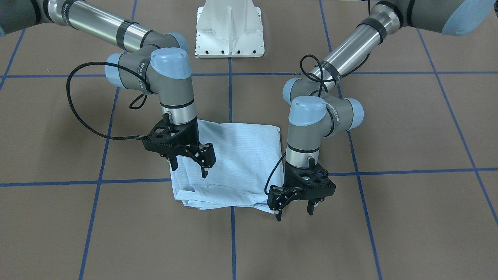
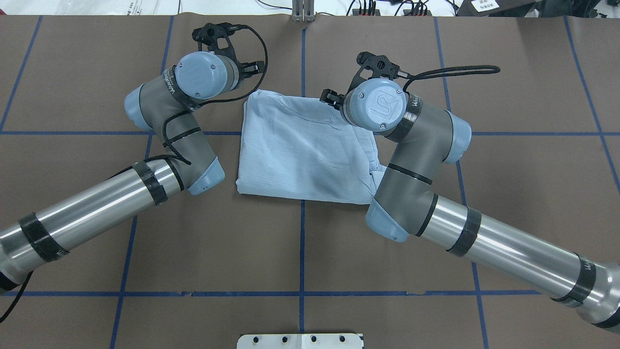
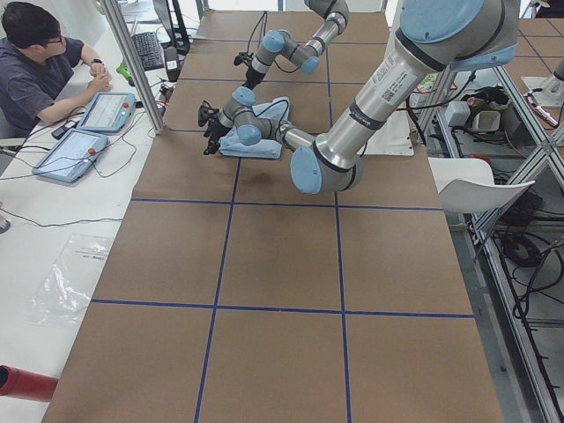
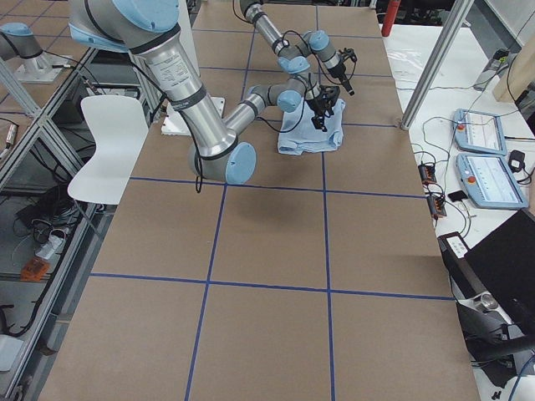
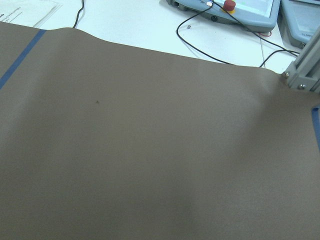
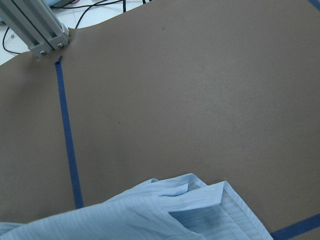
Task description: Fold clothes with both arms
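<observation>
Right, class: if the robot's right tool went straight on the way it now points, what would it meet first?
The right tool points down, open, over an edge of the folded shirt, so it would probably meet that cloth first. Depth is unclear: it might just miss onto the table.

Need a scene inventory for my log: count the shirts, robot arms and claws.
Shirt: 1
Arms: 2, left arm, right arm
Claws: 2, left claw, right claw
Total: 5
</observation>
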Controlling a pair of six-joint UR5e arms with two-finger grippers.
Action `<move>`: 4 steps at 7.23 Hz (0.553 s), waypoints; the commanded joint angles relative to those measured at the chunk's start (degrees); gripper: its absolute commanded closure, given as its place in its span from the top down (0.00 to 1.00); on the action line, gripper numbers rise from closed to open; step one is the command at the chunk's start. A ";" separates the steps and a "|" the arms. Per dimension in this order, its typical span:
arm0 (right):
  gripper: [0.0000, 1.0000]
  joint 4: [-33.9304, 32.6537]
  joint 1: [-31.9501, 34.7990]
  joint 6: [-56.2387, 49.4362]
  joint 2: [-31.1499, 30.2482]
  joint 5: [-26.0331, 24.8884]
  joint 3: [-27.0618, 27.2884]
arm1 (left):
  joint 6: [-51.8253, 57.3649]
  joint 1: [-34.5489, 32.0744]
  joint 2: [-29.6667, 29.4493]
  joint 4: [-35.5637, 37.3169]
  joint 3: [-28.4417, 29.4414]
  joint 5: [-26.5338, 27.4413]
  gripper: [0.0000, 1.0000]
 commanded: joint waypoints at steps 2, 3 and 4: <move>1.00 -2.69 -6.99 4.29 -8.81 -3.47 11.08 | 10.02 -0.29 8.34 -0.16 -13.91 -8.54 1.00; 1.00 -2.89 -10.60 5.71 -11.81 -7.24 13.92 | 10.03 -0.20 8.45 0.11 -14.12 -8.45 1.00; 1.00 -2.80 -11.94 7.37 -14.63 -7.45 15.69 | 9.94 -0.12 8.37 0.28 -14.30 -8.45 1.00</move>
